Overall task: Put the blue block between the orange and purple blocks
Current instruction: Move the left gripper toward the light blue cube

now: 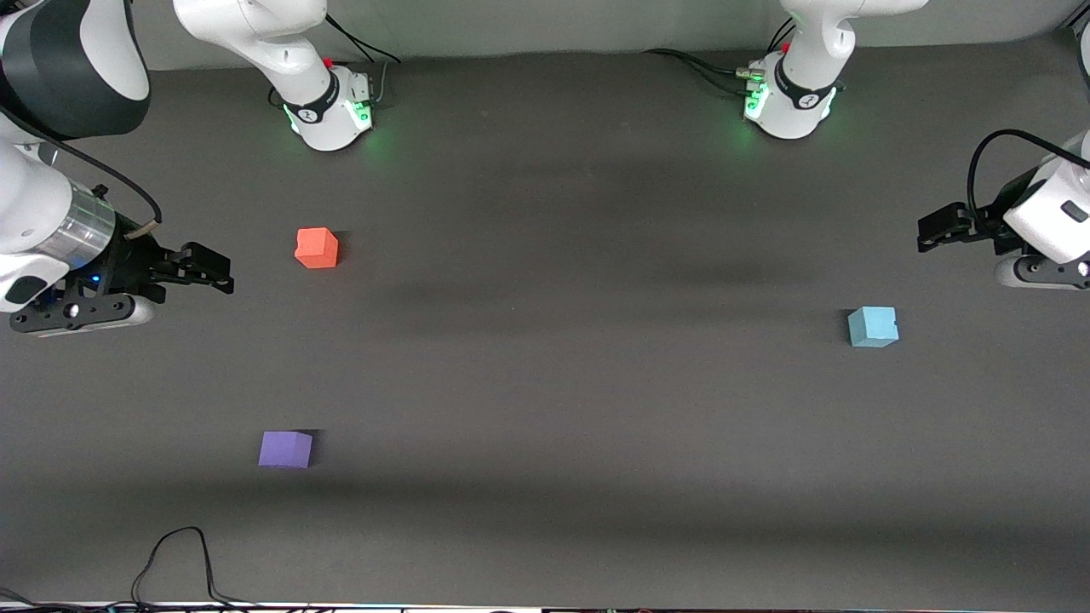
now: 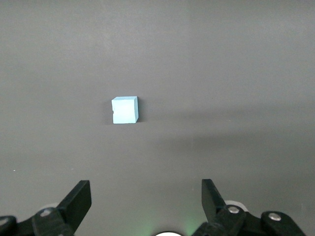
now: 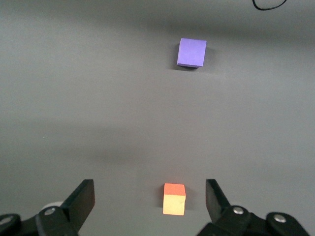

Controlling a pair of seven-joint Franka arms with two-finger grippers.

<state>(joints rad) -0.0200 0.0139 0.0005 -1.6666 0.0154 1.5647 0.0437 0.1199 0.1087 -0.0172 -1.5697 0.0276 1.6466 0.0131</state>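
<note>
The blue block point(image 1: 873, 327) sits on the table toward the left arm's end; it also shows in the left wrist view point(image 2: 124, 109). The orange block point(image 1: 317, 248) and the purple block point(image 1: 285, 449) lie toward the right arm's end, the purple one nearer the front camera. Both show in the right wrist view, the orange block point(image 3: 174, 199) and the purple block point(image 3: 191, 52). My left gripper point(image 1: 928, 230) point(image 2: 146, 196) is open and empty, up in the air beside the blue block. My right gripper point(image 1: 213, 271) is open and empty, up beside the orange block point(image 3: 150, 199).
The grey table point(image 1: 562, 383) carries only the three blocks. A black cable point(image 1: 174, 566) loops at the table's front edge toward the right arm's end. The two arm bases point(image 1: 332, 106) point(image 1: 788, 102) stand along the back.
</note>
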